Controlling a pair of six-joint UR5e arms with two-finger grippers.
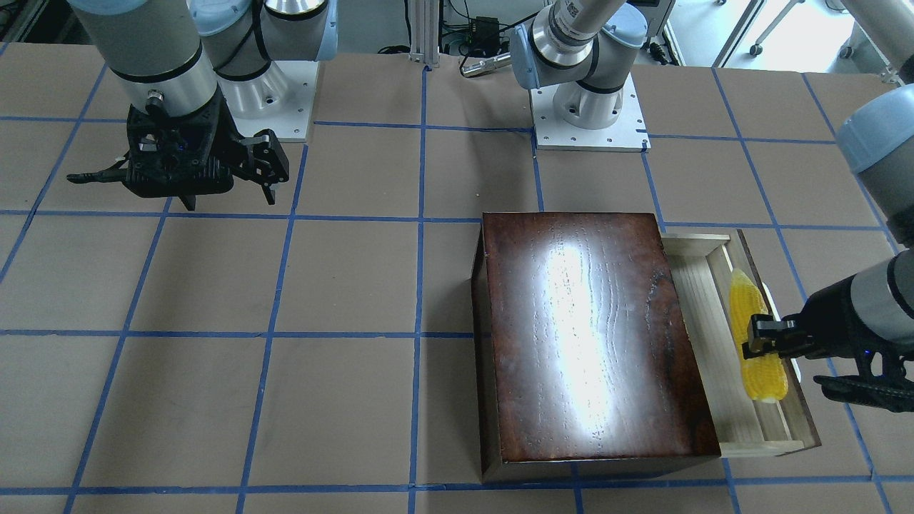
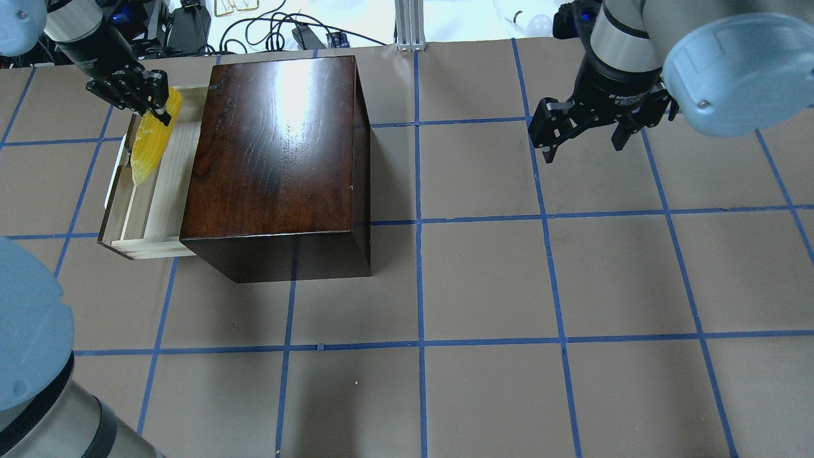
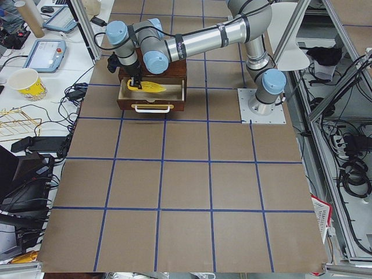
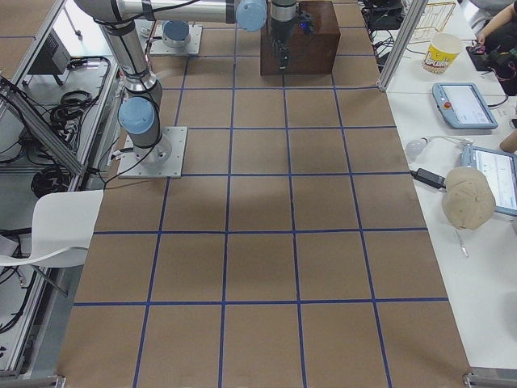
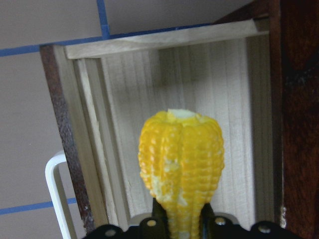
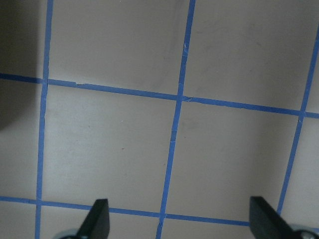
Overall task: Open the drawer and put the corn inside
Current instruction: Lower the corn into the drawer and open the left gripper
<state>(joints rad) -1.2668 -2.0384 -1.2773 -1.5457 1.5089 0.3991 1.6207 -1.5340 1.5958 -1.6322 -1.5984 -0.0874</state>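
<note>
Lowering corn (image 5: 180, 162) into the open drawer (image 1: 703, 307): it is being held by the left gripper (image 1: 760, 337), jaws clamped across the cob.
Cob is being carried lengthwise over the tray, near the front panel and handle (image 5: 56, 199), clear of the box (image 2: 280, 140); floor contact can't be told. It is best being lowered until it lies flat before the jaws are released, then the gripper lifted straight up. Right gripper (image 2: 584, 149) is being held wide open, empty, well apart.
</note>
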